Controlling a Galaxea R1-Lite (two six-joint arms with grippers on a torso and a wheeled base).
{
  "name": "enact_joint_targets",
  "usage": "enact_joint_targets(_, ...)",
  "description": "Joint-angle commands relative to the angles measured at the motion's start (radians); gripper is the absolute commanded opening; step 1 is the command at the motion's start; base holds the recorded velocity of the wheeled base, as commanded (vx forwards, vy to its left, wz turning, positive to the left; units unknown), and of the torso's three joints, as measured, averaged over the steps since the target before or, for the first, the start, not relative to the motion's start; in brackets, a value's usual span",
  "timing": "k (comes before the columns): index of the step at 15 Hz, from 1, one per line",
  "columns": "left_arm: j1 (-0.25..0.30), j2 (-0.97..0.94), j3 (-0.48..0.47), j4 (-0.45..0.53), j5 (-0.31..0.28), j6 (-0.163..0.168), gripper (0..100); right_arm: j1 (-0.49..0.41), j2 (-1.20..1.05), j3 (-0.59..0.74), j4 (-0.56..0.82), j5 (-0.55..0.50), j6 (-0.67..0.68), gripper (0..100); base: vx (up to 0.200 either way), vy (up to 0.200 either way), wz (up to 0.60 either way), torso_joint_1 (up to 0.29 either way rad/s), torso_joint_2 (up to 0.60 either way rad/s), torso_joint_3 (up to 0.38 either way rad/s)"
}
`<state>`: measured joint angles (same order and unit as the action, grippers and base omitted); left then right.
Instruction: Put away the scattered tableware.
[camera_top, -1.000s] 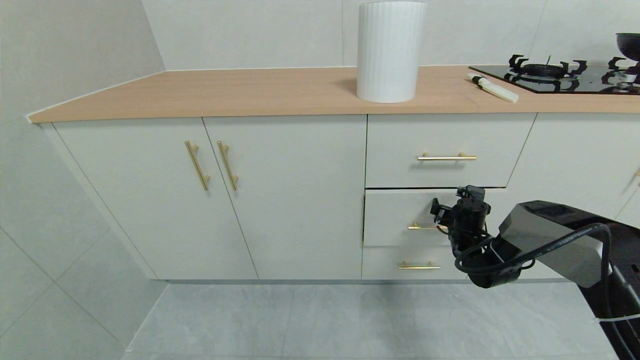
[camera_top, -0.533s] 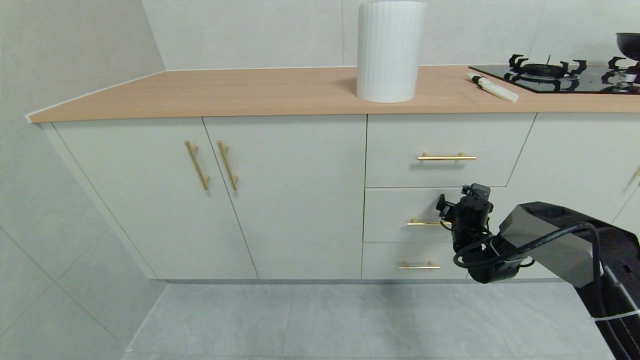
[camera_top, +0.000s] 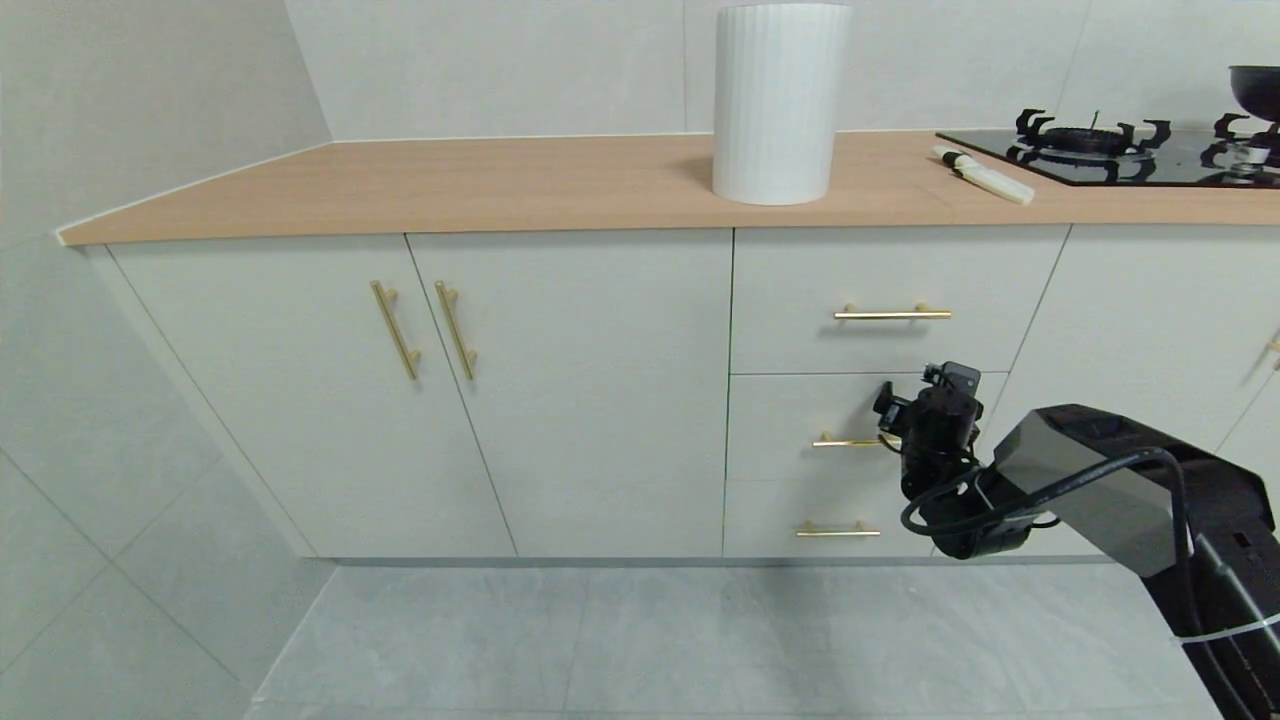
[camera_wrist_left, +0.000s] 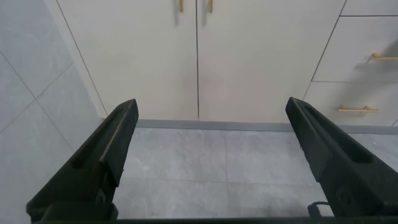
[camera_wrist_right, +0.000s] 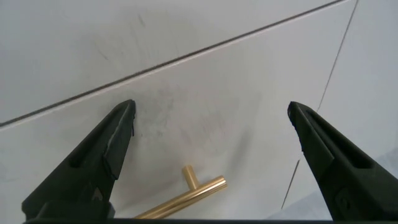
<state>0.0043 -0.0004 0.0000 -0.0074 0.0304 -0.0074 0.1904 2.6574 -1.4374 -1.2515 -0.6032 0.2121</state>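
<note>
My right pincer (camera_wrist_right: 210, 109) is wide open and has hold of nothing. It is right up against the front of the middle drawer (camera_top: 785, 425), which looks shut. The right end of the drawer's gold handle (camera_wrist_right: 186, 196) sits between the two fingers (camera_wrist_right: 112, 146), but they are not touching it.

My left pincer (camera_wrist_left: 211, 102) is wide open too, with nothing in it. It hangs low over the grey floor (camera_wrist_left: 205, 162), facing the bottom of the cupboard doors (camera_wrist_left: 249, 56).

The thing to put away, a long white kitchen tool (camera_top: 985, 175), lies flat on the wooden counter (camera_top: 500, 185), far right, just beside the black stove (camera_top: 1100, 150). I cannot tell what kind of tool it is. A tall white jar (camera_top: 775, 100) stands to its left.
</note>
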Motion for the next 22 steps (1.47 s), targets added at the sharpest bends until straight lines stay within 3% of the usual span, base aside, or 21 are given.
enact_joint_targets(1, 0.0, 0.0, 0.0, 0.0, 0.0, 0.0, 100, 0.001, -0.011, 0.008, -0.003, 0.0, 0.0, 100, 0.0, 0.0, 0.0, 0.0, 0.0, 0.0)
enact_joint_targets(2, 0.0, 0.0, 0.0, 0.0, 0.0, 0.0, 100, 0.001, -0.017, 0.011, -0.006, -0.001, 0.0, 100, 0.0, 0.0, 0.0, 0.0, 0.0, 0.0)
enact_joint_targets(5, 0.0, 0.0, 0.0, 0.0, 0.0, 0.0, 100, 0.014, -0.123, 0.18, -0.016, 0.025, 0.0, 100, 0.0, 0.0, 0.0, 0.0, 0.0, 0.0)
enact_joint_targets(8, 0.0, 0.0, 0.0, 0.0, 0.0, 0.0, 100, 0.03, -0.289, 0.411, -0.008, 0.146, 0.0, 100, 0.0, 0.0, 0.0, 0.0, 0.0, 0.0)
enact_joint_targets(11, 0.0, 0.0, 0.0, 0.0, 0.0, 0.0, 100, 0.052, -0.467, 0.546, 0.084, 0.198, -0.002, 100, 0.0, 0.0, 0.0, 0.0, 0.0, 0.0)
enact_joint_targets(14, 0.0, 0.0, 0.0, 0.0, 0.0, 0.0, 100, 0.067, -0.768, 0.732, 0.205, 0.203, -0.059, 100, 0.0, 0.0, 0.0, 0.0, 0.0, 0.0)
enact_joint_targets(18, 0.0, 0.0, 0.0, 0.0, 0.0, 0.0, 100, 0.086, -1.159, 1.023, 0.236, 0.194, -0.126, 100, 0.0, 0.0, 0.0, 0.0, 0.0, 0.0)
enact_joint_targets(20, 0.0, 0.0, 0.0, 0.0, 0.0, 0.0, 100, 0.083, -1.327, 1.121, 0.325, 0.18, -0.132, 100, 0.0, 0.0, 0.0, 0.0, 0.0, 0.0)
enact_joint_targets(22, 0.0, 0.0, 0.0, 0.0, 0.0, 0.0, 100, 0.08, -1.591, 1.128, 0.609, 0.069, -0.14, 100, 0.0, 0.0, 0.0, 0.0, 0.0, 0.0)
